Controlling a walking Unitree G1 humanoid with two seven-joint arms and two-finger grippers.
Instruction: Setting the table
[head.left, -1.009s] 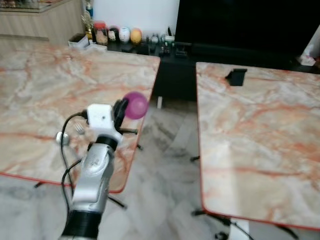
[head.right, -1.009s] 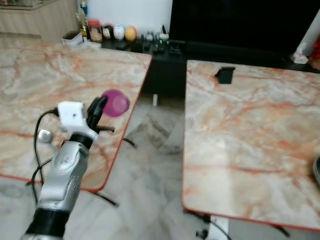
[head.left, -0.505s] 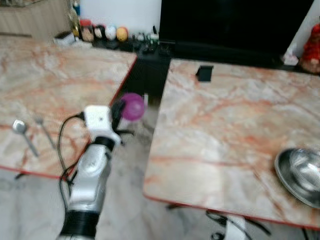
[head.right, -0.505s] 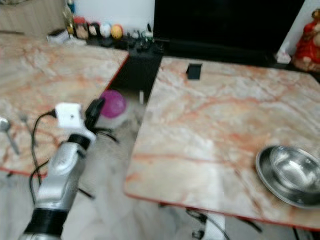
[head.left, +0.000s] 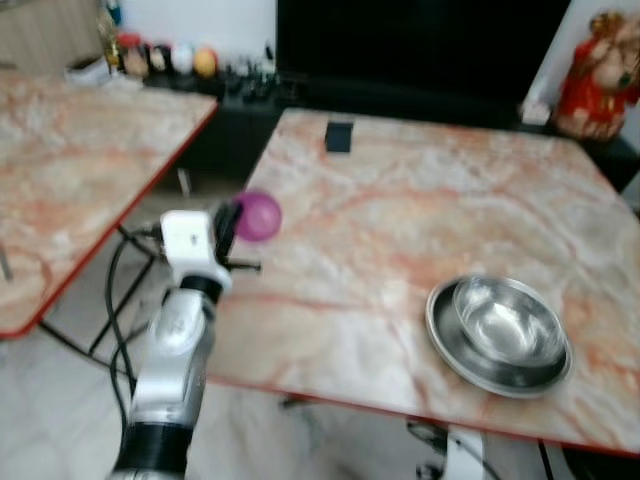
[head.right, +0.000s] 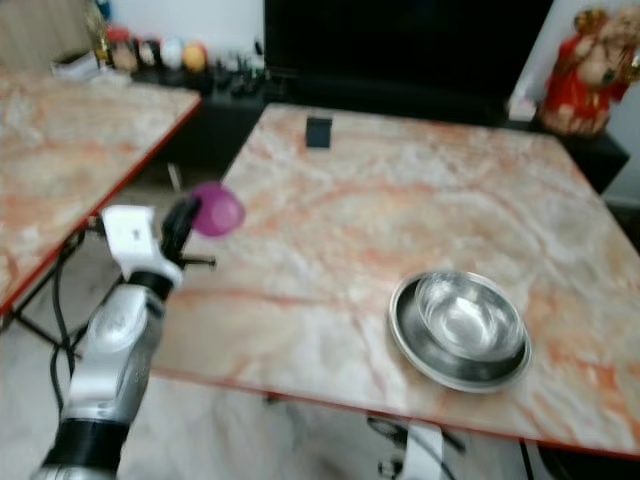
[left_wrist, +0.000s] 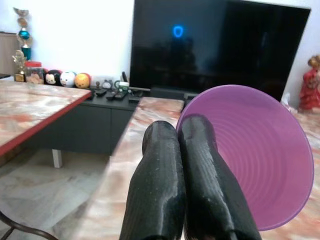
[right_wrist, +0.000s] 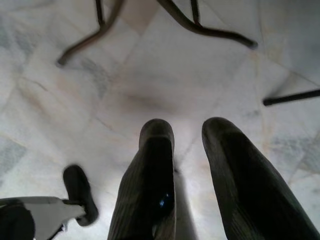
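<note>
while its two black fingers press together on the rim of a purple cup, the left gripper holds that cup in the air at the near left edge of the marble table. the cup looks empty, though its inside is only partly visible. on the table's right part sits a steel bowl inside a steel plate, both seemingly empty. the right gripper hangs over the floor, fingers slightly apart, holding nothing.
</note>
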